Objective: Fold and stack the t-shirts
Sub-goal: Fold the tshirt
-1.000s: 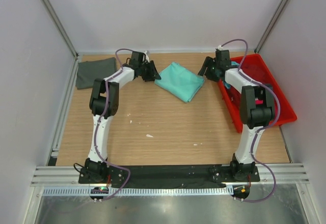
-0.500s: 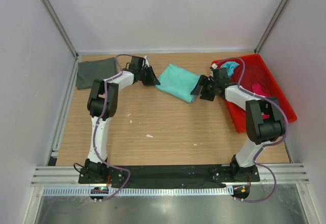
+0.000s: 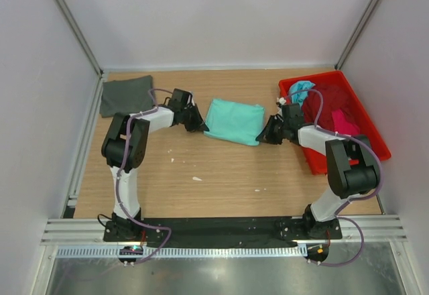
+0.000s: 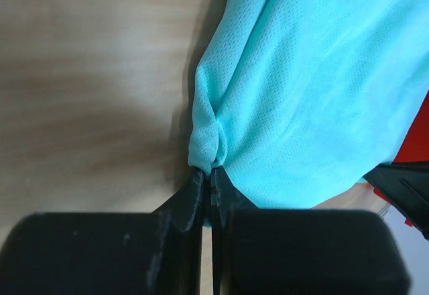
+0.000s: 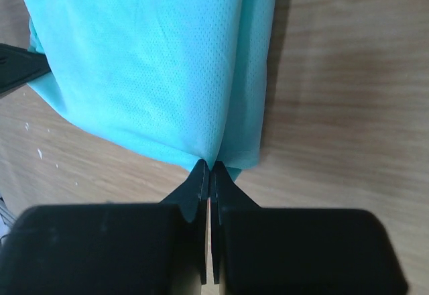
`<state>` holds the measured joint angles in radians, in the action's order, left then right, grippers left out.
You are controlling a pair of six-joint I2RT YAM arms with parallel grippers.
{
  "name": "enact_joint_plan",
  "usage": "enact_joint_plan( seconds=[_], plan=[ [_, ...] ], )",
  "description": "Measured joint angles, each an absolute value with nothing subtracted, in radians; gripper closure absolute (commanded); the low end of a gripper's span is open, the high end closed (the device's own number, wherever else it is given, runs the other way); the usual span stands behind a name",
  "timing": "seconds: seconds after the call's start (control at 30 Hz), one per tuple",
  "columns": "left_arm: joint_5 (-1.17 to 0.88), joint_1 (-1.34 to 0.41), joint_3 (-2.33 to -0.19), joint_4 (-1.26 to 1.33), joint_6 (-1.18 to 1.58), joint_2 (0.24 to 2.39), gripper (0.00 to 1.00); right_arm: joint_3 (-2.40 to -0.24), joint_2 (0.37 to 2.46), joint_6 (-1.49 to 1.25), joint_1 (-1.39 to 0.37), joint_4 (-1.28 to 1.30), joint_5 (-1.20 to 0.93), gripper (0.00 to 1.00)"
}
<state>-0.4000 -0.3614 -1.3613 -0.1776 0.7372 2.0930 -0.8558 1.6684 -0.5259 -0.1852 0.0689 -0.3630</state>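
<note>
A folded mint green t-shirt (image 3: 234, 121) lies on the wooden table between my two arms. My left gripper (image 3: 200, 127) is shut on its left edge, the cloth (image 4: 315, 87) bunched at the fingertips (image 4: 198, 182). At the opposite side my right gripper (image 3: 263, 136) pinches the shirt's right corner, and the mint cloth (image 5: 147, 67) spreads away from the tips. A folded dark grey t-shirt (image 3: 125, 95) rests at the back left. Turquoise (image 3: 301, 88), pink (image 3: 344, 122) and maroon (image 3: 333, 96) shirts lie in the red tray.
The red plastic tray (image 3: 379, 147) sits at the right side of the table, close behind my right arm. White walls enclose the table, and a metal rail (image 3: 221, 231) runs along the near edge. Small white specks (image 3: 196, 178) dot the wood.
Both grippers have closed on the mint green shirt and drawn it nearer and flatter. The right arm came forward from the tray to the shirt's right corner.
</note>
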Motion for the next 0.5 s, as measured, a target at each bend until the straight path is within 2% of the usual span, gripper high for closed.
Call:
enact_joint_plan(
  seconds=[0.13,0.2,0.27,0.3,0.33,0.37,0.4,0.5],
  plan=[
    [-0.358,-0.383,-1.226,-0.196,0.789,1.988,1.00,-0.788,1.589,-0.526,-0.208,0.076,-0.364,0.99],
    [-0.330,-0.400,-1.166,-0.224,0.815,1.933,1.00,-0.746,1.548,-0.526,-0.221,0.078,-0.359,0.94],
    [-0.308,-0.413,-1.114,-0.242,0.841,1.888,0.91,-0.707,1.509,-0.529,-0.236,0.093,-0.353,0.82],
    [-0.303,-0.418,-1.093,-0.252,0.851,1.869,0.80,-0.687,1.488,-0.529,-0.240,0.105,-0.350,0.73],
    [-0.291,-0.423,-1.065,-0.267,0.862,1.844,0.74,-0.677,1.473,-0.529,-0.241,0.119,-0.344,0.69],
    [-0.282,-0.424,-1.050,-0.286,0.865,1.827,0.69,-0.671,1.457,-0.525,-0.240,0.141,-0.335,0.59],
    [-0.271,-0.424,-1.040,-0.313,0.874,1.808,0.64,-0.670,1.444,-0.525,-0.240,0.157,-0.330,0.54],
    [-0.226,-0.422,-1.049,-0.388,0.875,1.768,0.59,-0.685,1.411,-0.514,-0.239,0.210,-0.314,0.46]
  ],
)
